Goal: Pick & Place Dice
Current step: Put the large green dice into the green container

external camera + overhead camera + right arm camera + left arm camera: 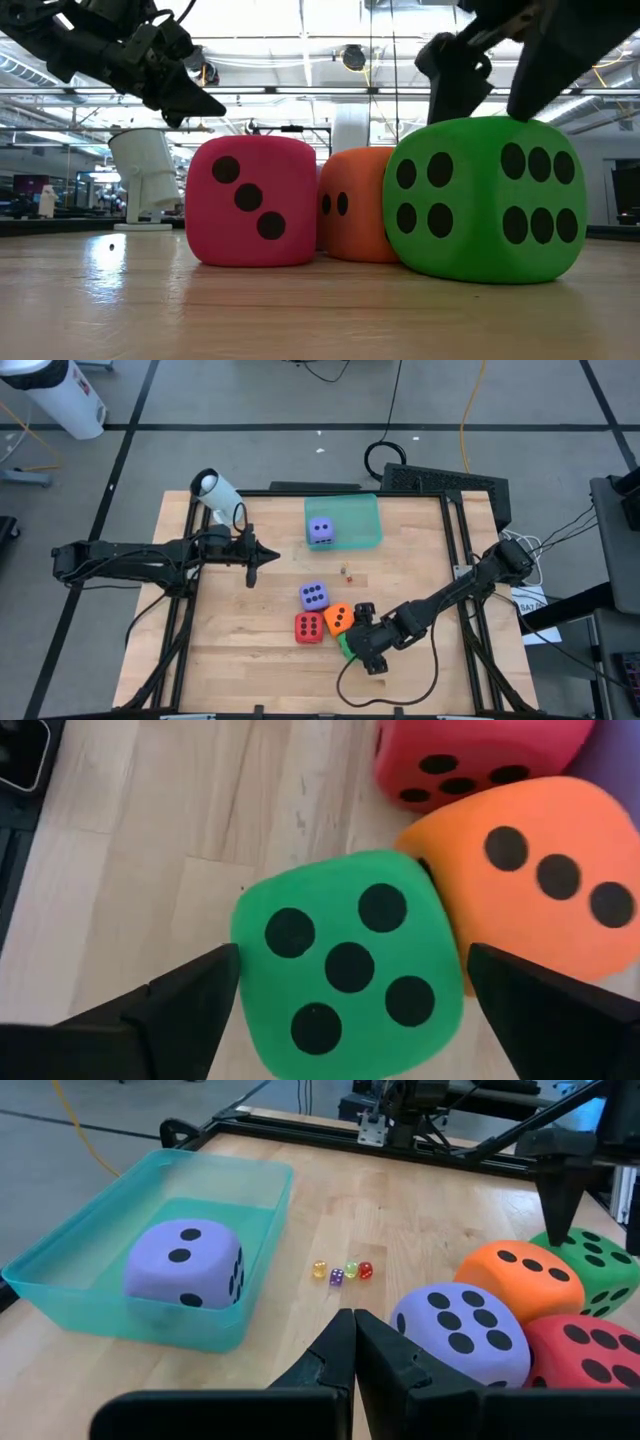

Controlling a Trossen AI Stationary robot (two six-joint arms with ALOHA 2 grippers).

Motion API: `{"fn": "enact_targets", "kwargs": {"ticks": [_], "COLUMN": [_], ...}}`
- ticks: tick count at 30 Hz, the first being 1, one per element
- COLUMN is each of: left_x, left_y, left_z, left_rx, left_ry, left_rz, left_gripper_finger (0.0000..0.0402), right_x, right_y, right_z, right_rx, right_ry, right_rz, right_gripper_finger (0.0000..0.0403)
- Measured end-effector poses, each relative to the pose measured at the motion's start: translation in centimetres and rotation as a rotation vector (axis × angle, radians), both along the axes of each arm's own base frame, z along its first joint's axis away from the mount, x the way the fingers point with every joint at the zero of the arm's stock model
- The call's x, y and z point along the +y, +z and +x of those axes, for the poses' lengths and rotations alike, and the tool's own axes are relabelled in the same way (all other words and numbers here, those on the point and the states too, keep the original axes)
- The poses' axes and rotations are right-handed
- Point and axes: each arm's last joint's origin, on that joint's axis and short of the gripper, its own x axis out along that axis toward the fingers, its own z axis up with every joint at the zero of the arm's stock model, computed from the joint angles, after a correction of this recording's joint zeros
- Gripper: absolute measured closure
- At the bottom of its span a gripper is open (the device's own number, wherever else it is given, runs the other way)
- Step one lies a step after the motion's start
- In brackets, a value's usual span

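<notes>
left gripper (251, 573) hovering over bare table (250, 650), fingers pressed together. one soft purple die (320, 530) sitting in translucent green plastic tray (365, 510). other purple die (313, 596), red die (308, 627), orange die (338, 618) clustered mid-table. right gripper (350, 982) fingers spread wide, straddling soft green die (345, 960), not touching it.

One die (320, 530) sat inside the tray (365, 520), four dice (325, 617) clustered together nearer the table's (240, 650) front, four tiny dice (346, 572) lay between.

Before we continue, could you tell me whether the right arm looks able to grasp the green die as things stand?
Probably yes: the right gripper hangs open right above the green die, one finger on each side. The orange die touching it may crowd one finger.
</notes>
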Motion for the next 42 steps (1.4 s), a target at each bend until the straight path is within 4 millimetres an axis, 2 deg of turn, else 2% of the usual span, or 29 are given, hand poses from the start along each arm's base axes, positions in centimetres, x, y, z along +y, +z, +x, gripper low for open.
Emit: {"fn": "enact_targets", "kwargs": {"ticks": [20,35,42], "left_x": [0.0,0.0,0.0], "left_y": [0.0,0.0,0.0], "left_z": [0.0,0.0,0.0], "left_rx": [0.000,0.000,0.000], "left_ry": [-0.003,-0.003,-0.002], "left_rz": [0.011,0.010,0.011], "left_gripper_finger": [0.0382,0.0382,0.0382], "right_x": [-1.2,-1.5,-2.2], "right_y": [-3.7,-4.2,-4.1], "right_z": [-1.3,-2.8,-4.2], "right_rx": [0.083,0.278,0.385], "right_ry": [-0.073,-0.212,-0.293], "right_rz": [0.083,0.142,0.082], "right_gripper_finger": [0.0023,0.0023,0.0023]}}
